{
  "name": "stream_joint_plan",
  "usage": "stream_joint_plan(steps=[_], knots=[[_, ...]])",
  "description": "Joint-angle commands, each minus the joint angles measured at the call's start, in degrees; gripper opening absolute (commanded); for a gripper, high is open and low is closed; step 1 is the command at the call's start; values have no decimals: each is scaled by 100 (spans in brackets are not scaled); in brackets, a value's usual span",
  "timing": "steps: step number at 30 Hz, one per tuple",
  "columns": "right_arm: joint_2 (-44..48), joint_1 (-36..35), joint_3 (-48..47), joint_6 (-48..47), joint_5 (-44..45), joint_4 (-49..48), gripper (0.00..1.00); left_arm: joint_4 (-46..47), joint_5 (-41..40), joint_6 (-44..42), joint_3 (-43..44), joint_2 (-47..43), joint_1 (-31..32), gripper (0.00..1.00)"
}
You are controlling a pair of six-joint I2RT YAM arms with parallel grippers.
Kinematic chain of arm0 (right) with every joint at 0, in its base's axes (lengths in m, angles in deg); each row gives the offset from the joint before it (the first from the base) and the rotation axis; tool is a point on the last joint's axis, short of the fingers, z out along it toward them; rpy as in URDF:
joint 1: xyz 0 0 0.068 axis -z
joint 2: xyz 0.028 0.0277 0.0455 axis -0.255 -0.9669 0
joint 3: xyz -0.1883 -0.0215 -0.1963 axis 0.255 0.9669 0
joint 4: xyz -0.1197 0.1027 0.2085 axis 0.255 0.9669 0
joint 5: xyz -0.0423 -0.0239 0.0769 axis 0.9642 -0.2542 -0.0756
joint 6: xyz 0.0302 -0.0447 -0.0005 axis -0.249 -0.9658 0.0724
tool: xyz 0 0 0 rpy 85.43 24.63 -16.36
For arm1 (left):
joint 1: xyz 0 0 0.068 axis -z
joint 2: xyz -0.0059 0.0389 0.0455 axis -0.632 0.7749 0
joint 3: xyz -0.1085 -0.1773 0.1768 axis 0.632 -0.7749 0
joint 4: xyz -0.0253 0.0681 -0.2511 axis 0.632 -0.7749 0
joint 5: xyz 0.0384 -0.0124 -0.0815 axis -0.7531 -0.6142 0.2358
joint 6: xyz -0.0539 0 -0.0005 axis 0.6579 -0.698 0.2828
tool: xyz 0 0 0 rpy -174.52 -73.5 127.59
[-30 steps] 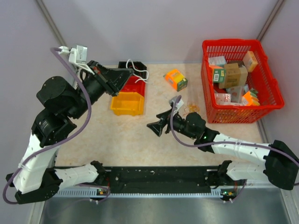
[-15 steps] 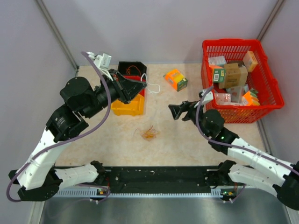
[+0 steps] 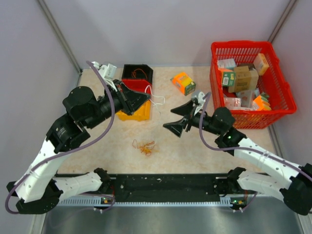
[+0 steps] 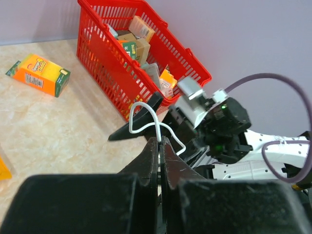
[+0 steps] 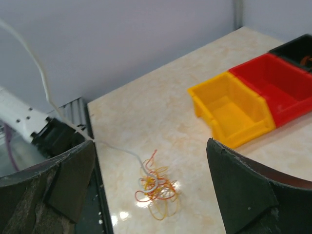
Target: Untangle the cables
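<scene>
The cables (image 3: 144, 146) hang as a small orange, yellow and reddish clump over the table's front middle; in the right wrist view the clump (image 5: 160, 187) has a white wire curling out of it to the left. My left gripper (image 3: 145, 96) hovers by the bins, shut on the white cable (image 3: 156, 100) that runs down to the clump. The left wrist view shows this cable (image 4: 146, 109) looping up from the closed gripper (image 4: 159, 140). My right gripper (image 3: 169, 119) is wide open and empty, above and to the right of the clump. The clump hangs over the table between the open gripper (image 5: 150, 142) fingers in its own view.
Yellow bin (image 3: 132, 113), red bin (image 3: 139, 87) and black bin (image 3: 137, 73) stand in a row at back left; an orange wire lies in the black one. An orange box (image 3: 183, 83) lies at the back middle. A red basket (image 3: 285, 92) of boxes stands at right.
The clump has swung left. My right gripper swung right, then back left. My left gripper came forward and right, keeping the white cable.
</scene>
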Motion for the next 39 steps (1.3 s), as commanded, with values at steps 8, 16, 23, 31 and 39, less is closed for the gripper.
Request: stream_joint_plan(steps=[8, 16, 23, 31, 39], knots=[[-970, -989, -90, 532, -928, -1811, 90, 248, 212, 115, 118, 194, -38, 0], [-972, -1166, -354, 1402, -540, -1707, 0, 274, 150, -262, -110, 203, -73, 13], [232, -1157, -862, 1763, 583, 223, 0, 265, -570, -641, -1058, 229, -179, 78], [454, -1157, -1891, 2159, 1253, 1554, 0, 1370, -598, -27, -3070, -69, -214, 76], [339, -1166, -2490, 1930, 1200, 1897, 0, 3822, 1483, 791, -4662, -272, -232, 99]])
